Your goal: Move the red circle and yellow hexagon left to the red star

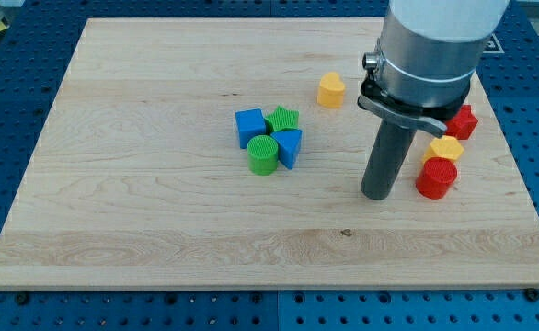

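The red circle (436, 177) lies at the view's right, with the yellow hexagon (446, 147) touching it just above. The red star (462, 121) sits above the hexagon, partly hidden by the arm. My tip (377, 195) rests on the board just left of the red circle, a short gap apart from it.
A yellow heart-like block (331, 90) lies near the top centre. A cluster sits mid-board: blue cube (249, 125), green star (283, 119), blue triangle (289, 145), green cylinder (262, 154). The board's right edge (518, 175) is close to the red blocks.
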